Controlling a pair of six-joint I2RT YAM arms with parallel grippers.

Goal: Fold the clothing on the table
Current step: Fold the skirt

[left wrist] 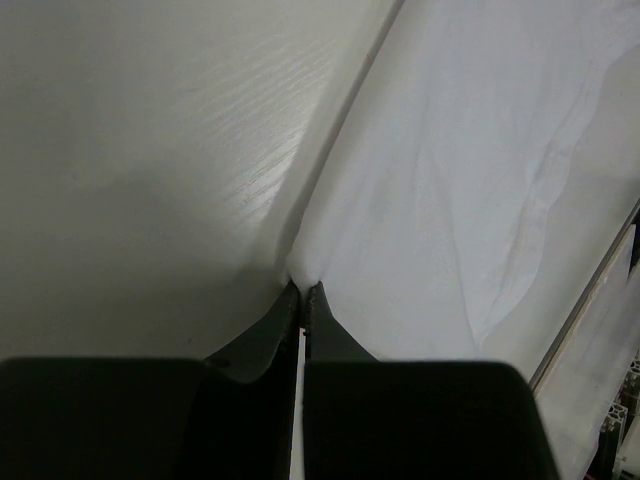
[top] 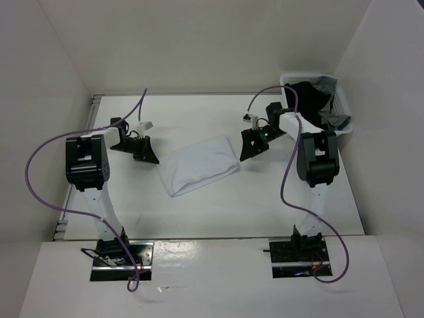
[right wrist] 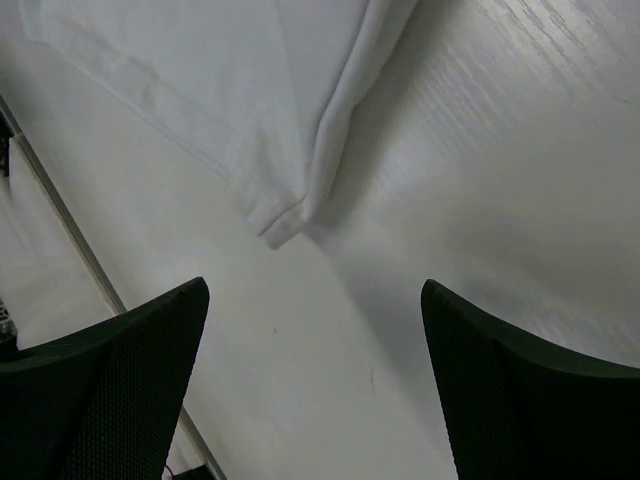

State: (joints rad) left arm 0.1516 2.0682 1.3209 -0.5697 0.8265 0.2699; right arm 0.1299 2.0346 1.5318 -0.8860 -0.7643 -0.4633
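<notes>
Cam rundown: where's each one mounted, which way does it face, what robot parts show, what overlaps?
Top external: above and behind the bases, looking down on the table; shows left arm, right arm, left gripper, right gripper.
Left wrist: on the left arm, looking along the left gripper, shut on the clothing edge.
Right wrist: on the right arm, looking down past the open right gripper at a clothing corner.
Shared: all three show clothing and table.
</notes>
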